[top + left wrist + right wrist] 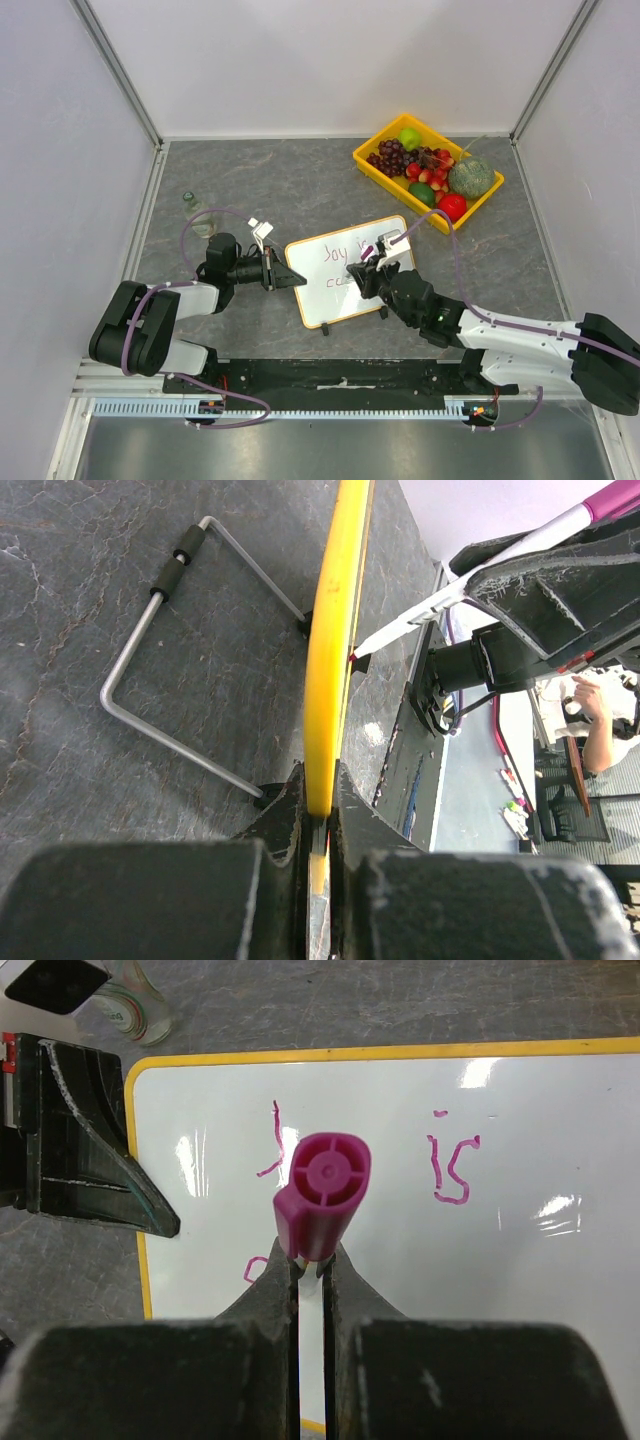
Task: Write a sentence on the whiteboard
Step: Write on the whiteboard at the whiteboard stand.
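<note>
The whiteboard (345,295) stands tilted at mid-table on its wire stand (170,640). Pinkish-red words "Joy is" (345,250) fill its top line, and the start of a second line, "co" (335,282), sits below. My left gripper (290,277) is shut on the board's left yellow edge (335,630). My right gripper (365,268) is shut on a magenta-capped white marker (320,1195), with its tip at the board beside the second line. In the right wrist view the marker hides part of the writing; "is" (450,1165) shows clearly.
A yellow fruit tray (364,160) with grapes, apples and other fruit sits at the back right. A small glass bottle (197,212) stands left of the board, behind my left arm. A small white mount is fixed on the left gripper. Walls enclose the table.
</note>
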Motion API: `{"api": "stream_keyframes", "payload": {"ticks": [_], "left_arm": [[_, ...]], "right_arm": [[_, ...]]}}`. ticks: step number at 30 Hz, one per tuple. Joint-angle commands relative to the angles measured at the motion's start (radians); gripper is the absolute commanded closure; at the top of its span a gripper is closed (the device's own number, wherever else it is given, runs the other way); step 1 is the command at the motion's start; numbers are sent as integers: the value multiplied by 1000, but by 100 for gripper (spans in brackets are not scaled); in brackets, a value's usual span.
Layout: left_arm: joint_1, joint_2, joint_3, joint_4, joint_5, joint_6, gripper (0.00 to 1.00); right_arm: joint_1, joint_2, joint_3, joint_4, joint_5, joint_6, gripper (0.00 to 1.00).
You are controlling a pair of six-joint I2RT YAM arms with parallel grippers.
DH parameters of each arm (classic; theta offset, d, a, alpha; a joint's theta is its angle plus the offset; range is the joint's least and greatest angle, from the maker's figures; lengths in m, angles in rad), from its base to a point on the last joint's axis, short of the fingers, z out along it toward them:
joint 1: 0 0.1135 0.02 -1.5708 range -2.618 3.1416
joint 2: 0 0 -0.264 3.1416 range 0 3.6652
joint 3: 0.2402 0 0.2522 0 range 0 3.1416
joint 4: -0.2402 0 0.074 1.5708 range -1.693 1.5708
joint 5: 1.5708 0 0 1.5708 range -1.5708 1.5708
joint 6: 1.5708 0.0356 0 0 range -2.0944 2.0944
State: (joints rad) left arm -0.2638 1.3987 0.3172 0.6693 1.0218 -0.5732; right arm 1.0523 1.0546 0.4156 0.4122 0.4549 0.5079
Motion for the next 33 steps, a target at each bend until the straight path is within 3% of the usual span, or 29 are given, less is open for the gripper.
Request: {"api": "stream_keyframes", "payload": {"ticks": [1,22,33], "left_arm": [[0,19,10,-19,-55,16,98],[0,17,10,-17,-54,16,98],[0,19,11,-17,-52,16,98]], "right_arm": [[2,-19,3,-24,73,-17,100],[2,53,100,20,22,-23,100],[-38,-64,28,45,-13,-2,100]]}}
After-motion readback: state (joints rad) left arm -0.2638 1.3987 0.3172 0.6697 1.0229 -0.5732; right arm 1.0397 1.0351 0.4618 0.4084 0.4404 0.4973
